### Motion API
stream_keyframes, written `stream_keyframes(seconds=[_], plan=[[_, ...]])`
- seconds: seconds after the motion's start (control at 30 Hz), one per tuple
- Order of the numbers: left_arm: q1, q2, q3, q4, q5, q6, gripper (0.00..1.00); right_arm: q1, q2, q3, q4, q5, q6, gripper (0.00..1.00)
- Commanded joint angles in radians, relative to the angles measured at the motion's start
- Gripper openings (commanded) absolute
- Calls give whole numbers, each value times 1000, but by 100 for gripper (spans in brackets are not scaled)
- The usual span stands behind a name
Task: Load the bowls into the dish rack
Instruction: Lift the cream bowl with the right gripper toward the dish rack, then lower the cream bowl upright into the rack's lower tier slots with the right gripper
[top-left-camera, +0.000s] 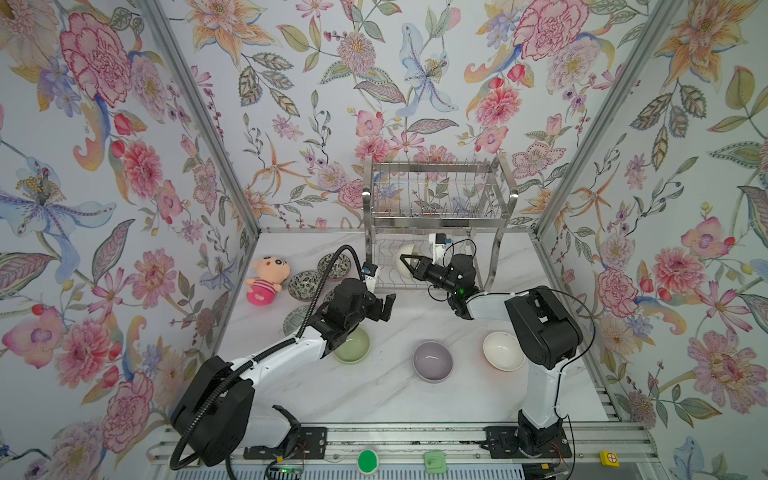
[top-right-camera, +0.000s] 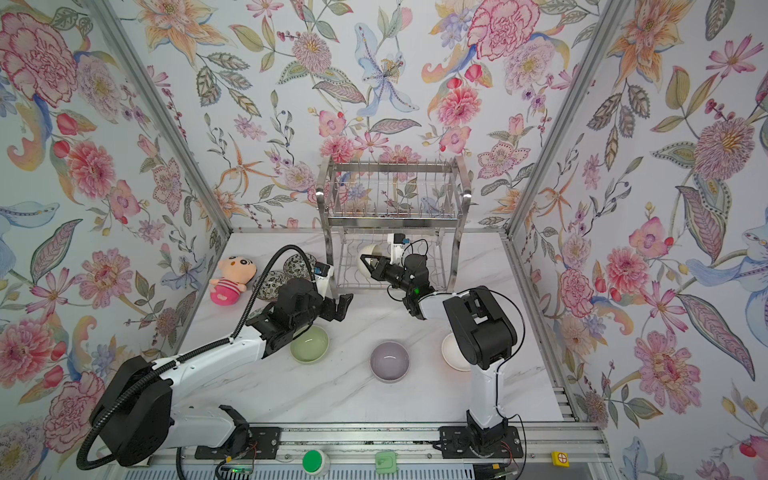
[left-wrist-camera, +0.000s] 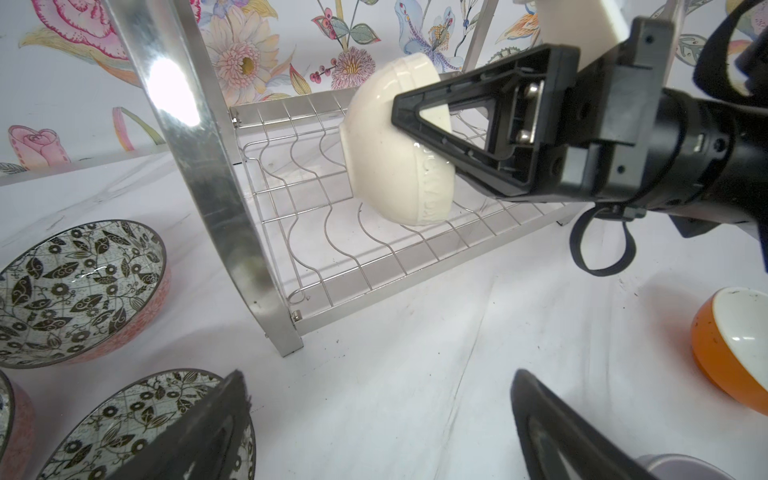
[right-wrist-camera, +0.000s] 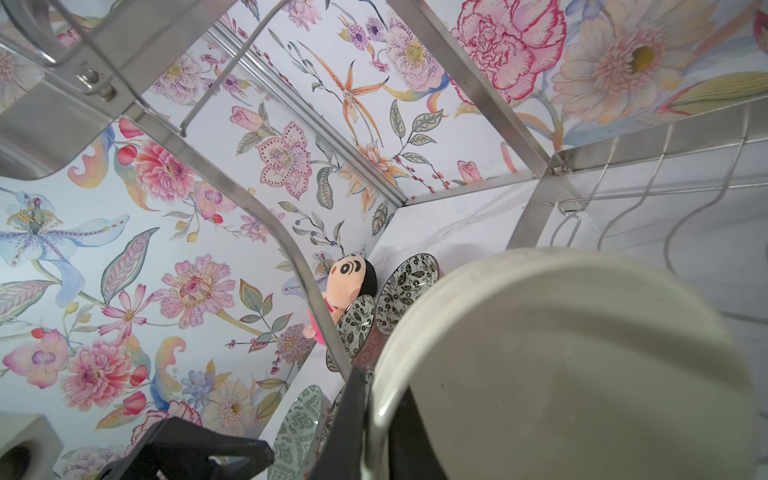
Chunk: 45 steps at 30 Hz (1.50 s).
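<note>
The dish rack (top-left-camera: 440, 195) is standing at the back of the desk (top-left-camera: 374, 395), close to the rear wall. Inside the rack's lower tier the held bowl (left-wrist-camera: 386, 158) is standing on edge above the shelf wires, and the right pincer (top-left-camera: 402, 258) is gripping its rim from the rack's front. To the left of the rack a cluster of bowls (top-left-camera: 305, 284) is sitting on the desk, and the doll (top-left-camera: 266, 279) is lying farther left of the rack. The left pincer (top-left-camera: 384, 307) is hovering just in front of the rack's left leg, jaws apart. Well in front of the rack, three bowls are sitting in a row: the near-left bowl (top-left-camera: 352, 345), the middle bowl (top-left-camera: 432, 359) and the near-right bowl (top-left-camera: 503, 351).
</note>
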Motion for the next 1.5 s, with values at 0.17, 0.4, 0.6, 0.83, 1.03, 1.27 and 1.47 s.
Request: stream_keyframes(seconds=[0.17, 0.4, 0.6, 0.83, 1.03, 1.27, 1.47], plan=[[-3, -4, 56, -61, -68, 21, 99, -4, 159, 175, 246, -13, 172, 0], [5, 5, 89, -107, -71, 8, 99, 6, 269, 308, 249, 23, 227, 0], [13, 1, 111, -133, -76, 6, 99, 14, 344, 409, 232, 35, 255, 0], [16, -22, 120, -159, -81, 9, 99, 18, 425, 534, 227, 40, 305, 0], [20, -36, 120, -173, -86, 11, 99, 19, 487, 631, 215, 43, 337, 0], [24, -38, 124, -182, -88, 11, 99, 19, 555, 743, 178, 34, 365, 0], [26, -36, 134, -187, -94, 13, 99, 17, 595, 806, 134, 30, 366, 0]])
